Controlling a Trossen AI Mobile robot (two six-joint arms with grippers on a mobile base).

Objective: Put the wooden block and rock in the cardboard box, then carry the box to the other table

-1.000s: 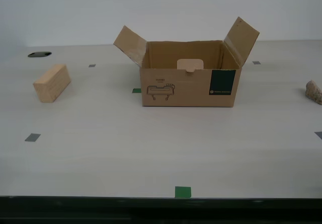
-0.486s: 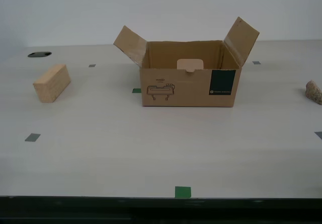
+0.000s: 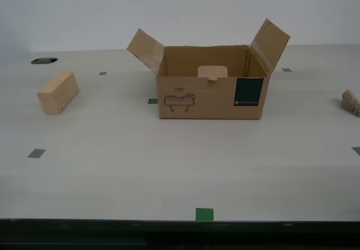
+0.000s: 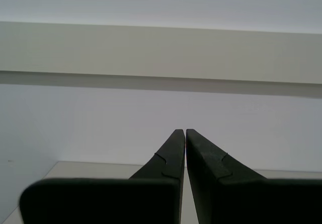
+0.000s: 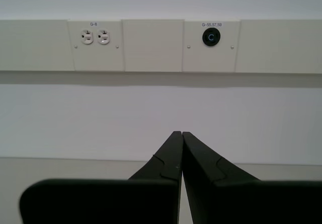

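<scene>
While my first gripper and my second gripper are pinched tight with nothing inside, the work has not started. The wooden block and rock sit well apart from the open cardboard box. Next I think I must reach for one.

Soft, even light from overhead fills the room, with no glare on the pale table and only faint, short shadows under the cardboard box and the wooden block. The exterior view is sharp enough, though a little grainy and washed out toward the far wall. In both wrist views the dark fingers up close look soft and underexposed, nearly silhouettes against the bright wall.
</scene>
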